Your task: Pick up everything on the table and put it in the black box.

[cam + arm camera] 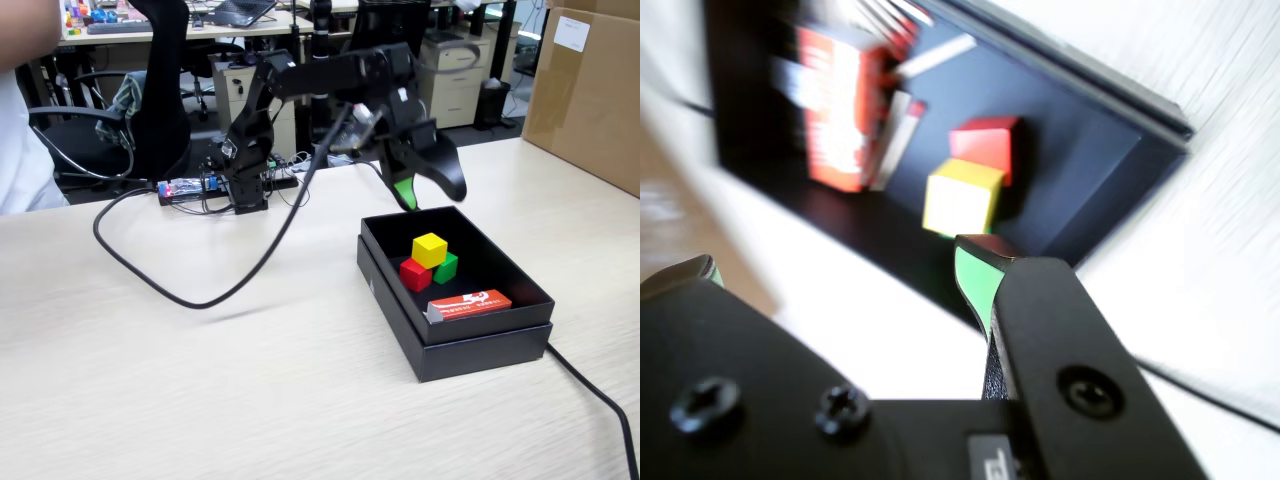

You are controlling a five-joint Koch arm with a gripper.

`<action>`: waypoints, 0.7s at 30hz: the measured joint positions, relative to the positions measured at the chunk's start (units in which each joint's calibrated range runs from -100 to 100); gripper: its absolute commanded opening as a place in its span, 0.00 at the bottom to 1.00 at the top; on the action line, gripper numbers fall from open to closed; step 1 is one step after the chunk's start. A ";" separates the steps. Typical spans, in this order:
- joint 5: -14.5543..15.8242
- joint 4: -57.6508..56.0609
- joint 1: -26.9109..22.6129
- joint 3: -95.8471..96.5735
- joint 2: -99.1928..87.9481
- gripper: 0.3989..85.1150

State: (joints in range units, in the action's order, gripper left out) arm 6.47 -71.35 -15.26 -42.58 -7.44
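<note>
Fixed view: yellow cube (429,248) stacked on red cube (415,273) and green cube (446,266) inside black box (480,345). Gripper (432,192) at 12 o'clock above, jaws apart, empty. Probably light, rigid (grip opposite flat faces).

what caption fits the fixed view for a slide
Open, empty tool above the black box, which holds the yellow cube stacked on the red and green cubes, beside an orange-red packet.
</note>
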 measured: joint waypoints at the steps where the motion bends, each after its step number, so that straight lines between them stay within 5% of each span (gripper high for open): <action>1: 0.00 0.00 0.83 1.00 -3.88 0.56; 12: -0.83 18.51 12.99 43.36 -42.07 0.58; 21: -1.56 38.25 14.99 77.50 -63.69 0.61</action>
State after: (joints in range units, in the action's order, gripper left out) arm 4.91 -33.10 -0.27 34.92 -71.13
